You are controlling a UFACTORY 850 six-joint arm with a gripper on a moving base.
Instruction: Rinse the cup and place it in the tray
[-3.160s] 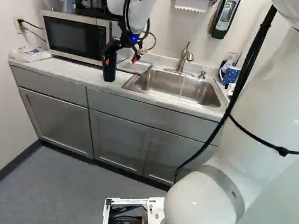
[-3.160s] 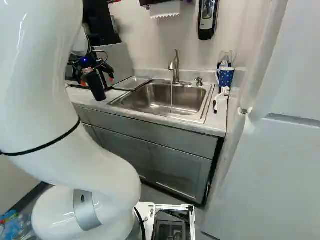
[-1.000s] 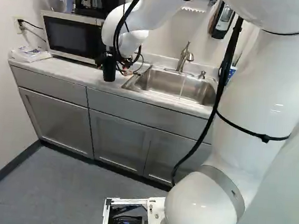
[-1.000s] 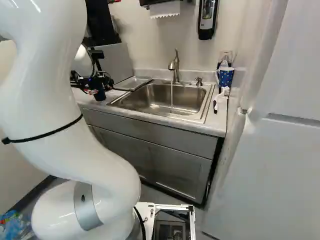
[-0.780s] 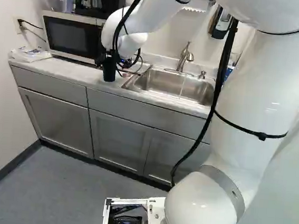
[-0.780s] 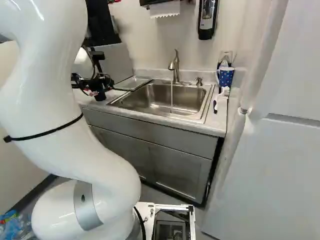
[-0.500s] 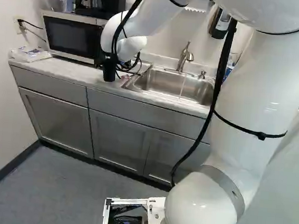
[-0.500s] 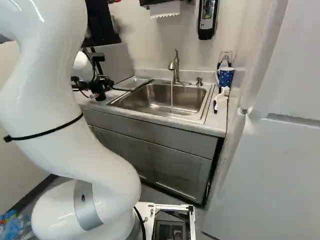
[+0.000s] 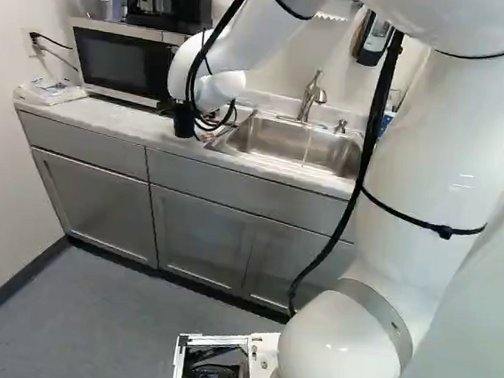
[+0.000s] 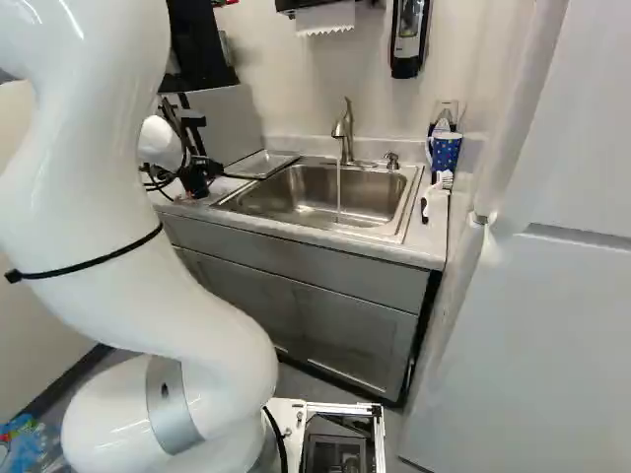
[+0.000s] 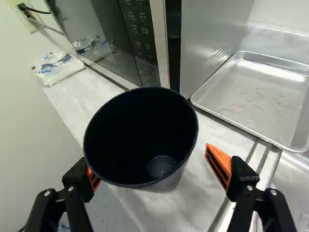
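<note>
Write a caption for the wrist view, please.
A dark cup stands between open, orange-padded fingers, with a microwave and a shallow metal tray beyond.

Count: 1 dark cup [image 11: 140, 137], 1 blue mug [image 10: 447, 151], 1 tray [image 11: 265, 96], 1 sink [image 10: 296, 192], 1 faucet [image 10: 346, 133], 1 microwave [image 9: 121, 62], 1 brush [image 10: 435, 196], 1 wall dispenser [image 10: 408, 37], 3 cabinet doors [image 9: 94, 208], 1 plastic package [image 11: 60, 69] on 1 surface [image 9: 138, 121].

And down it's going: the arm's white wrist [image 9: 221, 88] is now sitting lower, close over the dark cup [image 11: 140, 130]. The gripper's [image 10: 202, 169] orange pads are dropping out of sight in the left base view, where the arm's big link [image 9: 442, 163] is leaning left, covering more of the blue mug [image 10: 446, 151].
</note>
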